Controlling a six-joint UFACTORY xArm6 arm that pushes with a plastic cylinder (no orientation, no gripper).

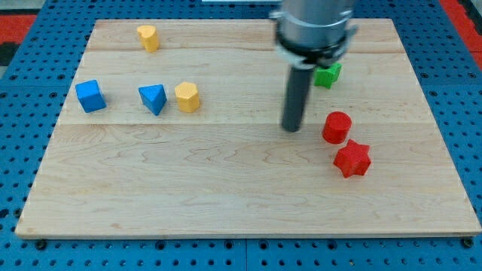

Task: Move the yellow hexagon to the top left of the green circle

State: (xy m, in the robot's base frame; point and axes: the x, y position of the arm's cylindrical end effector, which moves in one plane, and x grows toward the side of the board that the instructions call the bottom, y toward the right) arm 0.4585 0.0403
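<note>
A yellow hexagon sits left of the board's middle, just right of a blue triangle. A second yellow block lies near the top left corner; its shape is unclear. The only green block lies at the upper right, partly hidden behind the arm, so its shape is hard to make out. My tip rests on the board right of centre, below and left of the green block and far to the right of the yellow hexagon. It touches no block.
A blue cube lies near the left edge. A red cylinder sits close to the right of my tip, with a red star just below it. The wooden board rests on a blue pegboard.
</note>
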